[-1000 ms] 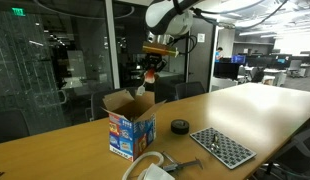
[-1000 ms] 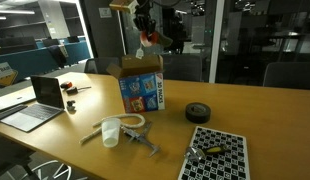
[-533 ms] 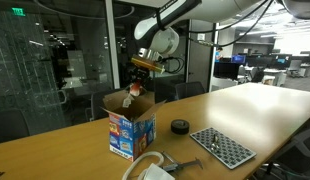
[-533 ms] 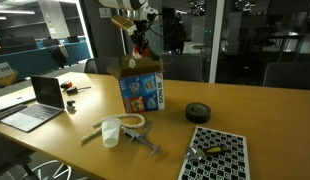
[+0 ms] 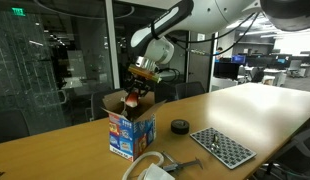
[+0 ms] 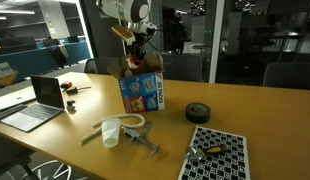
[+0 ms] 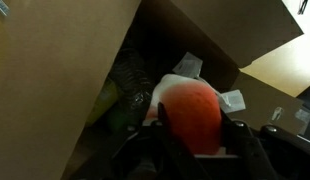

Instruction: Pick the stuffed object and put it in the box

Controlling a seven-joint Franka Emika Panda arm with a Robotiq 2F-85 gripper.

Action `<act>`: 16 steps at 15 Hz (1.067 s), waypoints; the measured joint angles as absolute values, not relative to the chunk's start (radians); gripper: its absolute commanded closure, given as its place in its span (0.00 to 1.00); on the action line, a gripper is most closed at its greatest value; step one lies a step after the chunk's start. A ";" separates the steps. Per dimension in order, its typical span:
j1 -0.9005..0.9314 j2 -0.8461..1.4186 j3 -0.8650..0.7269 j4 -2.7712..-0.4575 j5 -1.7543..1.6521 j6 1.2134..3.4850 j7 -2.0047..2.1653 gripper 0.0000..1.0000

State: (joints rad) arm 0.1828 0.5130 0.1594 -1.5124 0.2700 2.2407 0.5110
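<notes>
I hold the gripper (image 5: 137, 90) just over the mouth of the box (image 5: 132, 132), left of centre in both exterior views. In the wrist view the fingers (image 7: 238, 135) are opening around the stuffed object (image 7: 190, 108), one on each side of its red-orange bulge at lower centre. The toy is being let go between them, not squeezed. I open them because I judge a soft body will slump out of a loosened pinch.

A plain brown flap (image 7: 65, 70) fills the left of the wrist view. The dark inside of the carton opens behind the toy, with some pale and greenish things in it that I cannot identify. So the toy sits at the opening, between the raised flaps, and I judge it is not yet resting on the bottom. The flaps stand up, which is why I come in from above rather than over a side. The next move, I think, calls for the fingers to open further, without more descent first.

The black puck (image 5: 180, 126) and grey perforated tray (image 5: 222, 146) lie to the right, well apart from the box.
</notes>
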 measured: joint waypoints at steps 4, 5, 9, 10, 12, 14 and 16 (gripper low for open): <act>0.183 0.532 0.159 -1.492 0.272 2.195 0.507 0.00; 0.183 0.535 0.159 -1.487 0.272 2.184 0.507 0.00; 0.183 0.542 0.159 -1.463 0.272 2.147 0.506 0.00; 0.184 0.544 0.158 -1.452 0.271 2.122 0.502 0.00; 0.185 0.544 0.157 -1.405 0.247 2.005 0.460 0.00; 0.185 0.534 0.155 -1.346 0.202 1.853 0.415 0.00; 0.185 0.501 0.149 -1.304 0.144 1.712 0.366 0.00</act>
